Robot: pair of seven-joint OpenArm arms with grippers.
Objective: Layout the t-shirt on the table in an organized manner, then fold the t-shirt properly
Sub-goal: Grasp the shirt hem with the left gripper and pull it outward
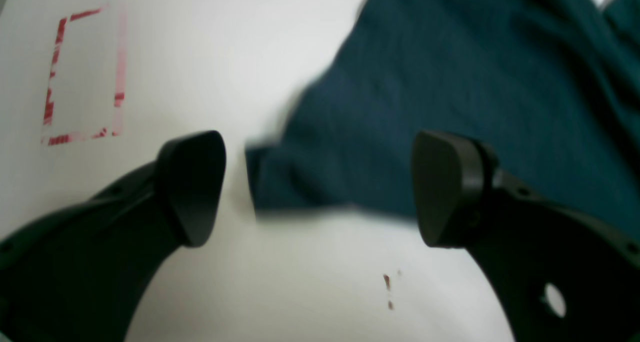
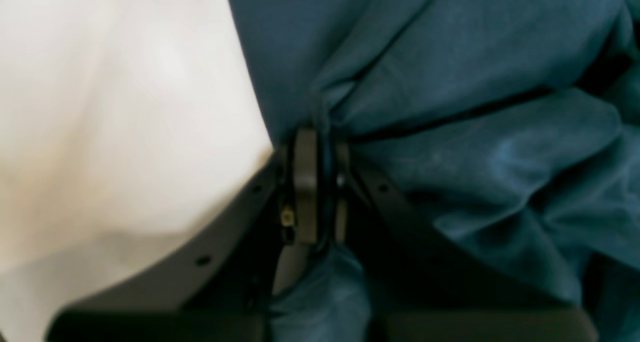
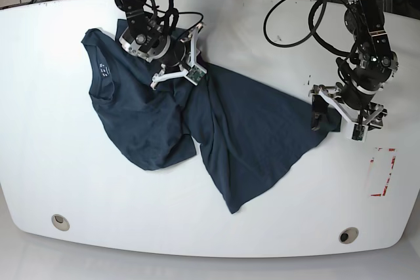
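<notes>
In the far half of the white counter (image 3: 39, 162), near the middle from left to right, the right end effector (image 3: 176, 69) is pressed together on a bunched fold of the dark navy t-shirt (image 3: 151, 122); the right wrist view shows cloth squeezed between its pads (image 2: 306, 182), though the picture is too blurred to tell which part of the garment that is. From there the t-shirt lies rumpled and only partly spread across the middle of the counter, its neck opening with a small pale print (image 3: 103, 70) toward the far left and one corner reaching right. Near the right edge, the left end effector (image 3: 338, 117) stands spread wide, empty, its fingers (image 1: 192, 187) either side of that cloth corner, which is smeared by blur. A red-outlined rectangle (image 3: 382, 172) lies just beside it, by the right edge.
</notes>
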